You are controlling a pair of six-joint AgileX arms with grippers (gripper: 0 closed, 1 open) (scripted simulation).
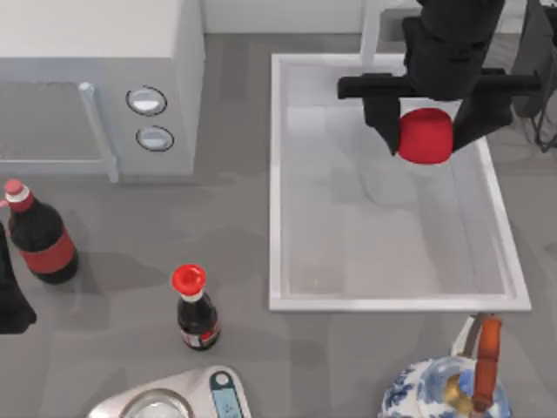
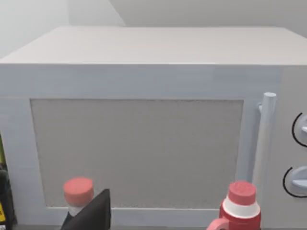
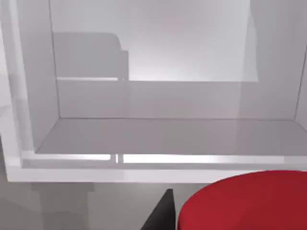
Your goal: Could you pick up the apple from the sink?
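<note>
Right tool (image 1: 425, 132) grips the apple (image 1: 425, 137) between its closed fingers, over the sink's (image 1: 277, 183) far right part.

The right arm reaches in from the top view's upper right edge, its black wrist pointing downward with a horizontal crossbar above the fingers. The right end effector (image 1: 425, 131) has its two black fingers (image 1: 379, 117) spread to either side of the apple (image 1: 425, 136), closed against it. In the right wrist view one dark finger shows beside the apple. The left arm is parked at the counter's left edge, with the left end effector (image 1: 10, 300) a dark shape there.
</note>
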